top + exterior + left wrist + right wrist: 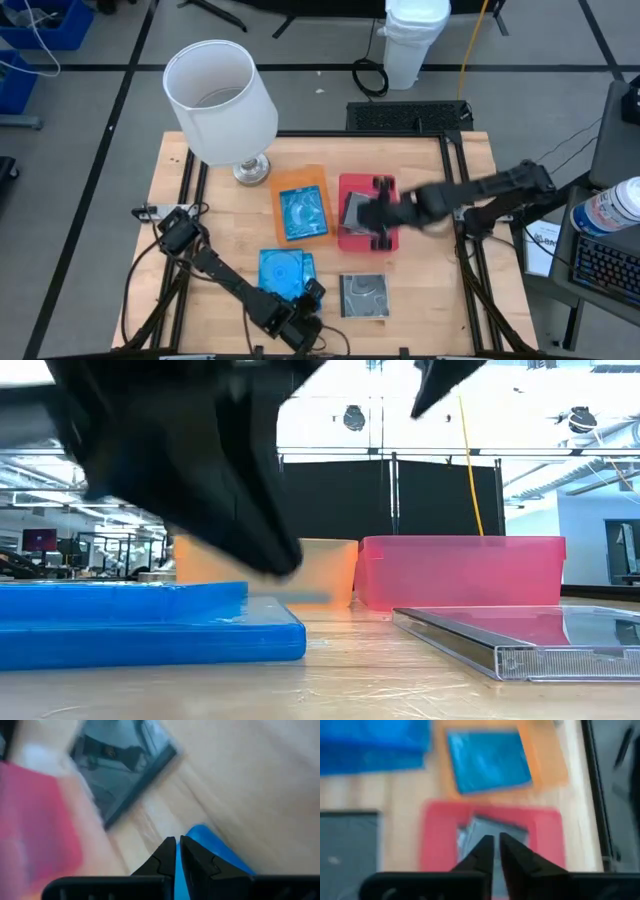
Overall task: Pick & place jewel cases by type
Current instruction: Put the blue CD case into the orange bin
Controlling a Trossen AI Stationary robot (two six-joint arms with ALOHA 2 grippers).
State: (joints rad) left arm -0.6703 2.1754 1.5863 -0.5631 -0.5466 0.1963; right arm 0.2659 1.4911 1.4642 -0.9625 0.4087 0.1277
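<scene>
1. Orange tray (322, 172), mid-table, far-left of the pair: holds one blue jewel case (303, 213).
2. Red tray (356, 185), just right of orange: holds two clear/dark cases (354, 211), stacked a bit skewed, partly under the R arm.
3. Loose on bare wood, near edge: blue cases (284, 270) (looks like a stack, can't count) at left; one clear/dark case (364, 295) at right, flat, roughly square to the table edge.
4. Right gripper (381, 212): over the red tray, above the cases there. Fingers nearly together per wrist view, nothing visibly between them.
5. Left gripper (312, 293): low at the near edge, at the right rim of the loose blue cases. Fingers close together, slim gap, no grip seen.
6. White lamp (222, 102), far-left corner, out of the way.

Key relation: loose clear/dark case lies just right of the L gripper and well near-side of the R gripper. L arm closer; R arm serves the red tray. Blue stack sits right by the L fingers, so prob. next for orange.
</scene>
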